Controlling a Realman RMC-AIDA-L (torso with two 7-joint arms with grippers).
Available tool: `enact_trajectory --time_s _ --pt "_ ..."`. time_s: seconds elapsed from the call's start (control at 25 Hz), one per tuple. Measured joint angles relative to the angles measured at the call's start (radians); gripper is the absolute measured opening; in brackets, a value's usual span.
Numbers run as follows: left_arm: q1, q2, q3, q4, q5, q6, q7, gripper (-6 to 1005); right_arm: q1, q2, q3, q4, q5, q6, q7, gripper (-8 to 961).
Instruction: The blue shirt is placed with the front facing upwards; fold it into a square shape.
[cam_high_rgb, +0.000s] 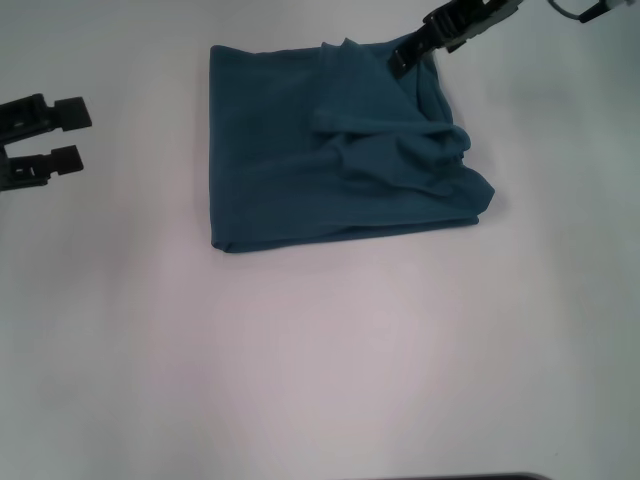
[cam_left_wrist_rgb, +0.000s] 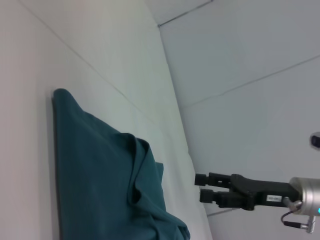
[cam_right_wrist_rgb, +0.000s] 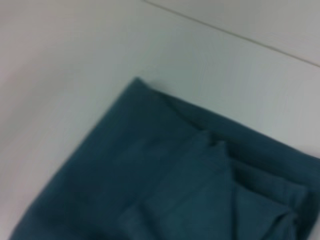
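Observation:
The blue shirt (cam_high_rgb: 330, 150) lies folded into a rough rectangle on the white table, its right part bunched into loose ridges. No lettering or collar shows. My right gripper (cam_high_rgb: 403, 55) hovers over the shirt's far right corner. In the left wrist view the right gripper (cam_left_wrist_rgb: 199, 186) hangs clear of the shirt (cam_left_wrist_rgb: 95, 175), its fingers wide apart and empty. The right wrist view shows a corner of the shirt (cam_right_wrist_rgb: 165, 190) with overlapping folded layers. My left gripper (cam_high_rgb: 72, 135) stands open at the table's left side, well away from the cloth.
The white table (cam_high_rgb: 300, 350) stretches bare in front of the shirt and to both sides. A thin seam line (cam_right_wrist_rgb: 225, 32) runs across the surface behind the shirt.

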Motion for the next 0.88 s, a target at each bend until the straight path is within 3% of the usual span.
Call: enact_trajectory --time_s 0.52,0.88 --pt "-0.024 -0.020 0.005 0.003 -0.001 -0.033 0.005 946 -0.008 -0.006 0.055 0.229 0.092 0.232 0.148 850" --pt "-0.039 -0.029 0.007 0.002 0.003 -0.050 0.006 946 -0.030 0.002 0.072 0.254 0.141 0.320 0.163 849"
